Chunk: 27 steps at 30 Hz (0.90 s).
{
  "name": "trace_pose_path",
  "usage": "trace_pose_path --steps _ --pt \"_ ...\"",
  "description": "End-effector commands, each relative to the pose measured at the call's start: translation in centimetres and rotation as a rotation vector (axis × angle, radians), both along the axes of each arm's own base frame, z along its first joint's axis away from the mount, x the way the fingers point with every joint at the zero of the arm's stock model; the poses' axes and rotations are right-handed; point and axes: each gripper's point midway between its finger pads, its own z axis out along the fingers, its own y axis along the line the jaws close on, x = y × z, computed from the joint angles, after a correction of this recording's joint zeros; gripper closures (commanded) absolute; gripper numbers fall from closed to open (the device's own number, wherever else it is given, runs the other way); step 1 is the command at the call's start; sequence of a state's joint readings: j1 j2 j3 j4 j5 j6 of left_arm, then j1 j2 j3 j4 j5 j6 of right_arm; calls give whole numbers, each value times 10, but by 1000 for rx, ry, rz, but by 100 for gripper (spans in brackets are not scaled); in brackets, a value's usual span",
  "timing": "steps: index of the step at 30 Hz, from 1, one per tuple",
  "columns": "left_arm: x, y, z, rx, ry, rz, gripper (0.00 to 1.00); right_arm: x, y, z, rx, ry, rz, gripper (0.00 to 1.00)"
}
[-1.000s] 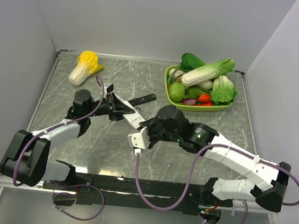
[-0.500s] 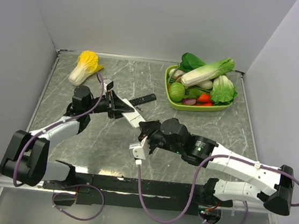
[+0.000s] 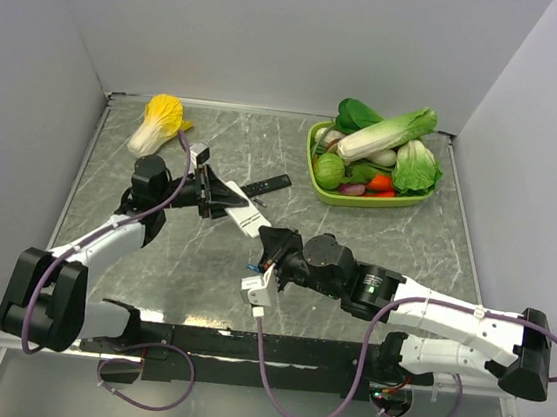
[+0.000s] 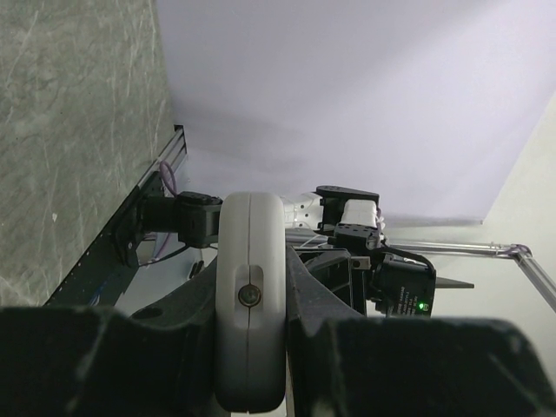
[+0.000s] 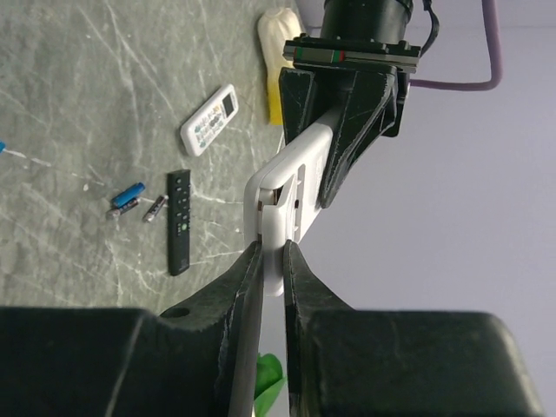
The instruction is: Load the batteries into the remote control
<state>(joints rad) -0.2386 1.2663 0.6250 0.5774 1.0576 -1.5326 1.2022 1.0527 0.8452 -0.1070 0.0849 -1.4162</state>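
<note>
Mid-table in the overhead view, your left gripper (image 3: 221, 199) clamps the remote control (image 3: 245, 217) by its flat faces and holds it above the marble table (image 3: 424, 255), slanting toward lower right. Your right gripper (image 3: 272, 245) meets its free end, jaws narrow, one finger (image 5: 250, 287) on each side of the thin edge; whether they pinch it cannot be told. In the right wrist view the batteries (image 5: 129, 195) lie at centre left, just beside a slim black remote (image 5: 178, 222), with a smaller white remote (image 5: 208, 132) above. A green basket (image 3: 332, 195) sits upper right and a yellow cabbage (image 3: 159, 125) upper left. Bare marble runs along both side edges.
</note>
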Motion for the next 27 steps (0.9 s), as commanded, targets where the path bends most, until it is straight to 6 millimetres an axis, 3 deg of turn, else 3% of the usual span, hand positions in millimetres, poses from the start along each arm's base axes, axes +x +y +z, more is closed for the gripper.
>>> trace_pose_path --steps 1,9,16,27 --pt "-11 3 42 -51 -118 -25 98 1 -3 -13 -32 -4 -31 100" --pt "-12 4 49 -106 -111 -10 98 -2 12 -16 -11 0 -10 100" --pt "-14 4 55 -121 -110 -24 98 0 9 -28 -40 -1 -22 98" --pt "-13 4 61 -128 -121 -23 98 -4 9 -42 -76 26 -9 86"
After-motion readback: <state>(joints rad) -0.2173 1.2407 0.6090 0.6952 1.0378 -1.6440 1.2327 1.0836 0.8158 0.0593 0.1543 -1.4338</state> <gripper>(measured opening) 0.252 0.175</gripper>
